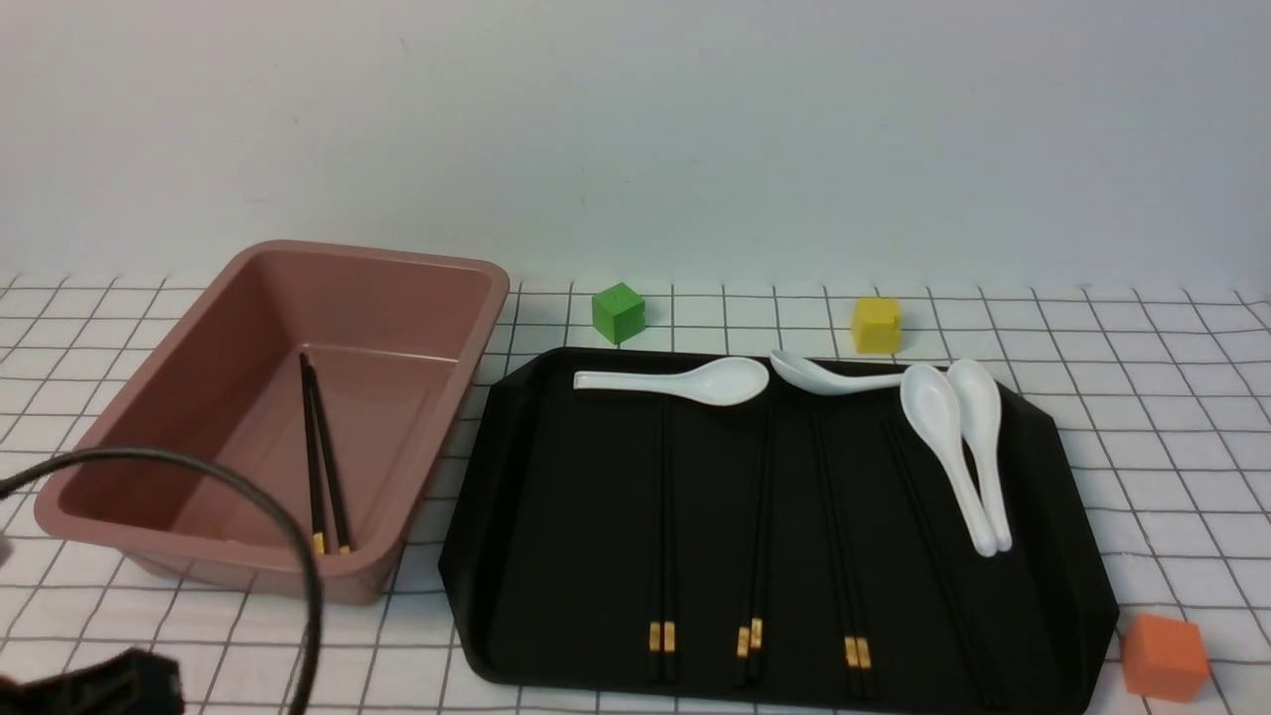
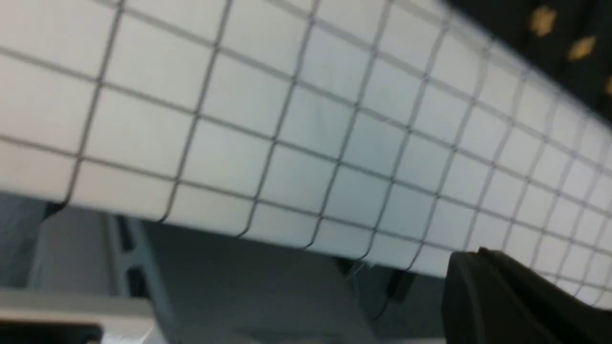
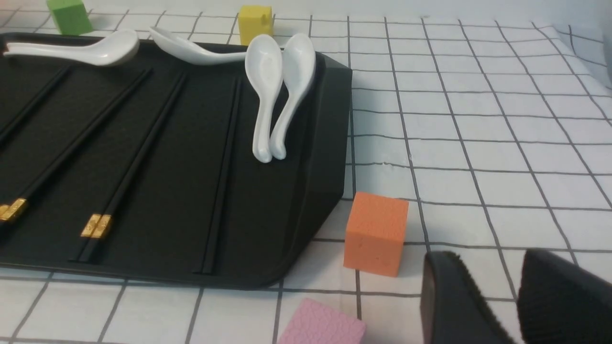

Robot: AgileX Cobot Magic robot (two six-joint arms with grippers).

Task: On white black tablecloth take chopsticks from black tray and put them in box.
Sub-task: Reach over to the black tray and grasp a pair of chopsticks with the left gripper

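Wall (image 1: 635,139), pale and plain, rises behind a white tablecloth (image 1: 1172,397) ruled with thin black squares. On the cloth, the black tray (image 1: 596,556) lies right of centre, and the pinkish-brown box (image 1: 397,308) stands just beside its left edge. The left gripper (image 2: 483,270) is near the cloth's near edge, pressed together, well apart from the chopsticks (image 1: 667,536) in the tray; bare cloth lies between. The right gripper (image 3: 492,260) is spread, beyond the tray's right edge, touching no chopsticks. Three gold-banded pairs run from the tray's far edge towards its near edge, with more dark sticks (image 1: 943,556) nearer the right edge (no gold that I can see on those). Another pair (image 1: 323,447) lies inside the box. White spoons (image 1: 978,412) rest along the tray's far edge and by its far right corner. Smallest, an orange cube (image 1: 1164,657) sits near the tray's near right corner.
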